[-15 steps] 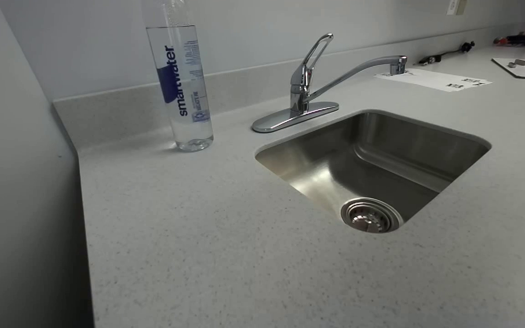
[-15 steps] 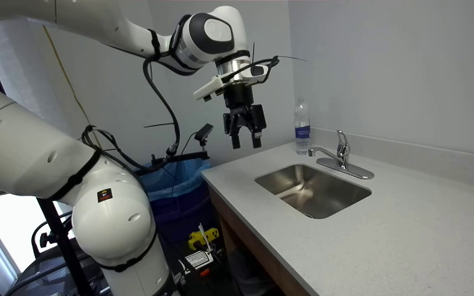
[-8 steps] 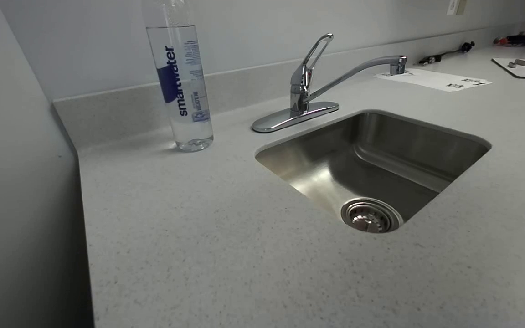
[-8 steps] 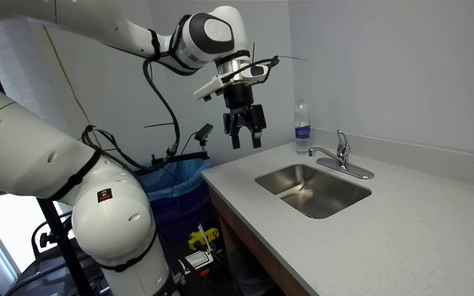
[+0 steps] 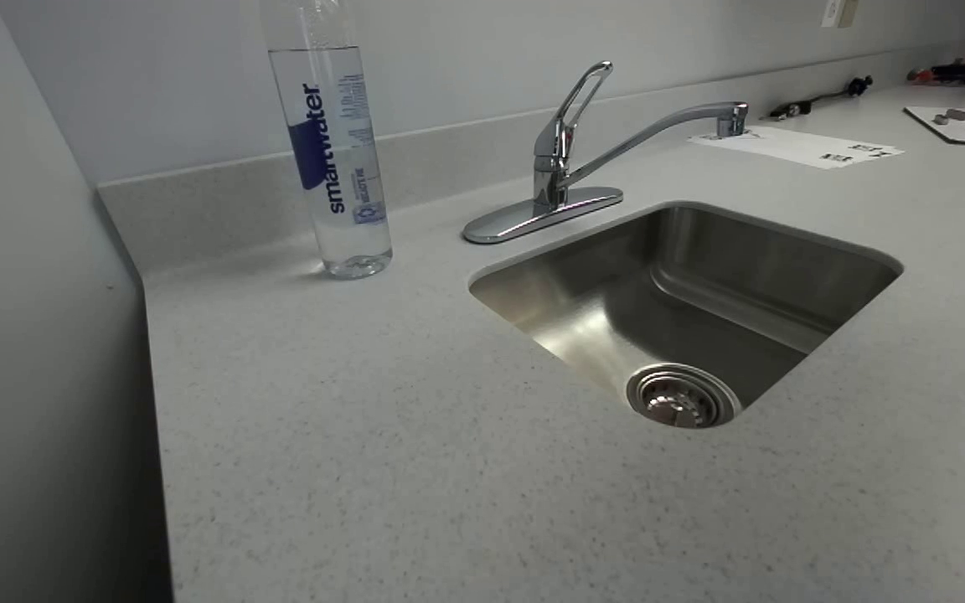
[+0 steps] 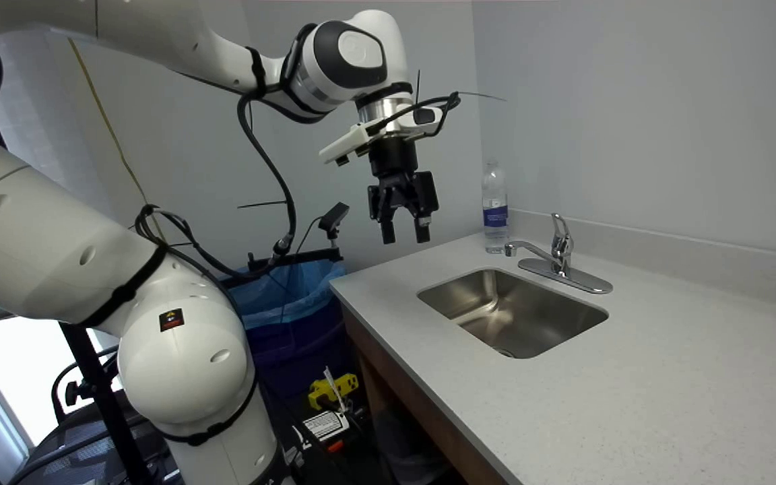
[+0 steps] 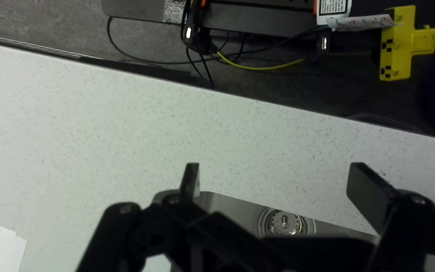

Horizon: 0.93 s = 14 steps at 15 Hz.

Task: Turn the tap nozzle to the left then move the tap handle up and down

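Observation:
The tap nozzle [image 5: 654, 131] is a long, arched chrome spout. It also shows in an exterior view [image 6: 510, 248], its tip pointing out over the sink. The tap handle [image 5: 548, 144] is a chrome lever with a slot, tilted up above the tap body; it also shows in an exterior view [image 6: 561, 241]. My gripper [image 6: 405, 234] hangs in the air above the counter's front edge, well apart from the tap, fingers down. In the wrist view my gripper [image 7: 276, 172] is open with nothing between its fingers. The tap is out of the wrist view.
The steel sink [image 6: 459, 296] lies in front of the tap; part of it shows in the wrist view [image 7: 232, 209]. A tall water bottle [image 5: 332, 167] stands near the tap by the wall. Paper sheets [image 5: 801, 146] lie beyond the spout. A lined bin [image 6: 294, 337] stands past the counter.
My arm and gripper have shifted very slightly to the right in an exterior view. The tap nozzle and handle have not moved.

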Each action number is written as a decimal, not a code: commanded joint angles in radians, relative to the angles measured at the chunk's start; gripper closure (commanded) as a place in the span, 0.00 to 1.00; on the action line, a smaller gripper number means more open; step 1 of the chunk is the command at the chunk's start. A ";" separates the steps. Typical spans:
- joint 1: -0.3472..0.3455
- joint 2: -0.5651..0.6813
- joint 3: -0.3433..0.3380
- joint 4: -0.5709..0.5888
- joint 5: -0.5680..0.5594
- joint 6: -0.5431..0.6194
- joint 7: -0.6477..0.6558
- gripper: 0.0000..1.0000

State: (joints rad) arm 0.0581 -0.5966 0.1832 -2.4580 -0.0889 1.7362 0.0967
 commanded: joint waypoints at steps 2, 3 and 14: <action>0.002 0.069 -0.050 0.079 -0.022 0.008 -0.039 0.00; -0.001 0.087 -0.063 0.100 -0.022 0.009 -0.051 0.00; -0.022 0.317 -0.152 0.288 -0.008 0.225 -0.099 0.00</action>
State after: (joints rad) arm 0.0493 -0.3665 0.0474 -2.2374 -0.0918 1.8987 0.0327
